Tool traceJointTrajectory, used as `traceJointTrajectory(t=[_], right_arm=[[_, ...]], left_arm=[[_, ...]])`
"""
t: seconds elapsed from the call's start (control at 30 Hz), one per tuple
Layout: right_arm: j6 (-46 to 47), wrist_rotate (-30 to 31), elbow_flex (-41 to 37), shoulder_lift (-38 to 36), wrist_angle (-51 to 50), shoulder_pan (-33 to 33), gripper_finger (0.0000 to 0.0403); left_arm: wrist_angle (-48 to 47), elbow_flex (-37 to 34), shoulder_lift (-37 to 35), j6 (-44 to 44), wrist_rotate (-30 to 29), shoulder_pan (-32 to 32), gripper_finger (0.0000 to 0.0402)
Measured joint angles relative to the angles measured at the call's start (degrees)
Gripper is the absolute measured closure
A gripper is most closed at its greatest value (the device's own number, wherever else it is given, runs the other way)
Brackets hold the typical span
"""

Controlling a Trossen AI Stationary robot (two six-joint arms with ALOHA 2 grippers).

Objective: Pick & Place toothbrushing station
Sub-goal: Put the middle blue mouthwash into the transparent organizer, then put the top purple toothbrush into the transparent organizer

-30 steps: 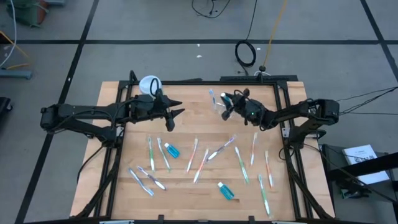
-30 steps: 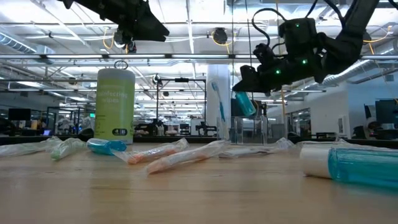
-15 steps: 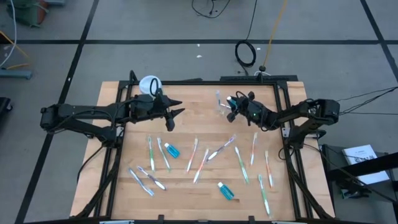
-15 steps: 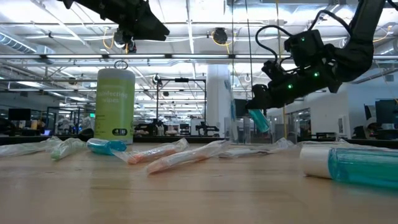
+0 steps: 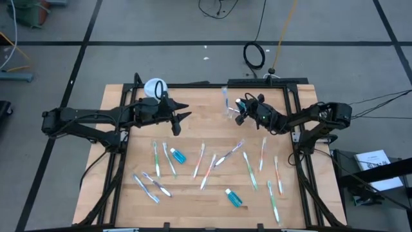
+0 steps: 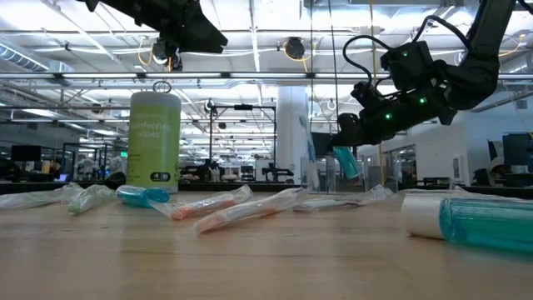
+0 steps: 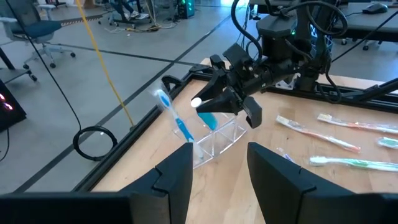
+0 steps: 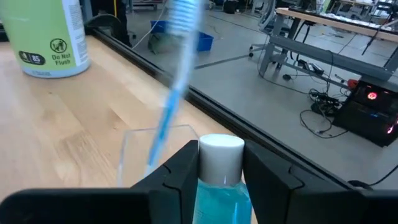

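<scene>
- The right claw (image 5: pixel 239 111) is hanging at about one o'clock on the counter (image 5: pixel 193 135), pinching a blue bottle (image 8: pixel 219 180) by its white cap end; the fingers are only partly apart, clamped on the bottle.
- The bottle is hovering just over the clear cup (image 7: pixel 214 138), which is standing near the far counter edge with one blue toothbrush (image 7: pixel 174 118) leaning in it.
- The bottle is looking light, soft and a bit slick; I judge a cap-end pinch like this one is safest, since squeezing harder could dent it or make it squirt out sideways.
- The cup is looking thin, light and easy to tip; the bottle should be going straight down into the open side, away from the leaning brush.
- The far edge rail is running just behind the cup, so room that way is tight; toward six o'clock the counter is offering more room.
- The left claw (image 5: pixel 183 113) is waiting at about eleven o'clock, fingers apart and holding nothing, well apart from the cup.
- The green canister (image 6: pixel 155 142) is standing by the left arm at the far edge.
- The other brushes (image 5: pixel 206 169) and bottles (image 5: pixel 235 197) are lying scattered from centre toward five and seven o'clock, slim and light, best taken across the handle.
</scene>
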Motion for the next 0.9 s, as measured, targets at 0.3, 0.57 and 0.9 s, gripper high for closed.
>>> traceJointTrajectory(t=[0.3, 0.57, 0.9], right_arm=[[1.0, 0.0, 0.0, 0.0, -3.0, 0.0, 0.0278], [0.9, 0.0, 0.0, 0.0, -3.1, 0.0, 0.0271], [-4.1, 0.3, 0.0, -0.7, 0.0, 0.0, 0.0263]], left_arm=[[0.0, 0.0, 0.0, 0.0, 0.0, 0.0, 0.0243], [0.0, 0.0, 0.0, 0.0, 0.0, 0.0, 0.0243], [0.0, 0.0, 0.0, 0.0, 0.0, 0.0, 0.0243]])
